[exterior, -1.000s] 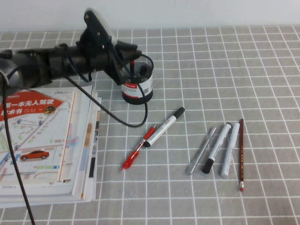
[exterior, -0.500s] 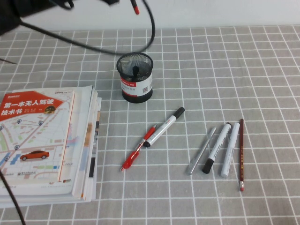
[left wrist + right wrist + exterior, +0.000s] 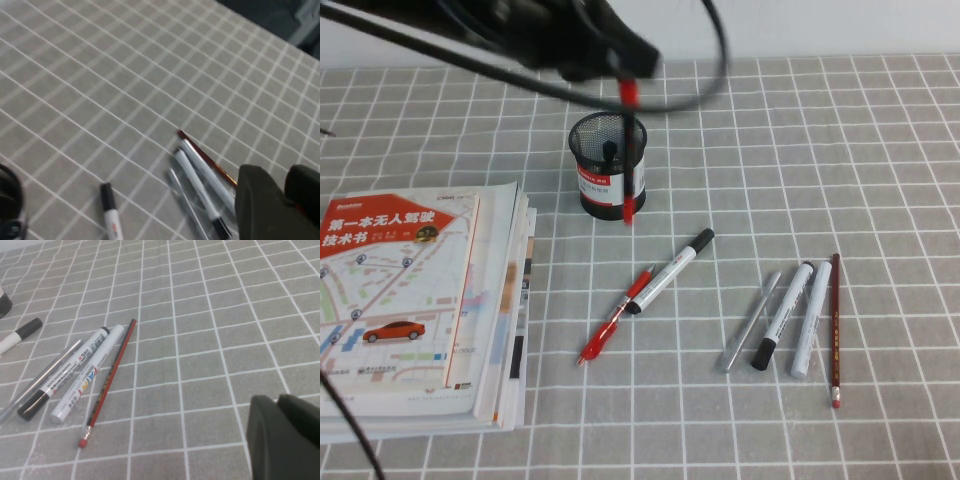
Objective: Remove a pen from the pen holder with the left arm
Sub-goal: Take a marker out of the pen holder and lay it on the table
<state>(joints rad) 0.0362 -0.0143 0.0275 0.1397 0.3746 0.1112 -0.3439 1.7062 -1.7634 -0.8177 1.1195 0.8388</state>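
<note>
Note, left gripper (image 3: 628, 72) pinched red pen (image 3: 628, 150) by its end, pen holder (image 3: 595, 190) just below, a swing could've shaken it loose; right gripper (image 3: 277, 405) closed near pencil (image 3: 107, 382).

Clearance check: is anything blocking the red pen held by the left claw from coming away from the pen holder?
Nothing visible does. The left claw, above the mesh pen holder, grips the red pen, which hangs free. The right claw is low over the cloth, past the pencil.
</note>
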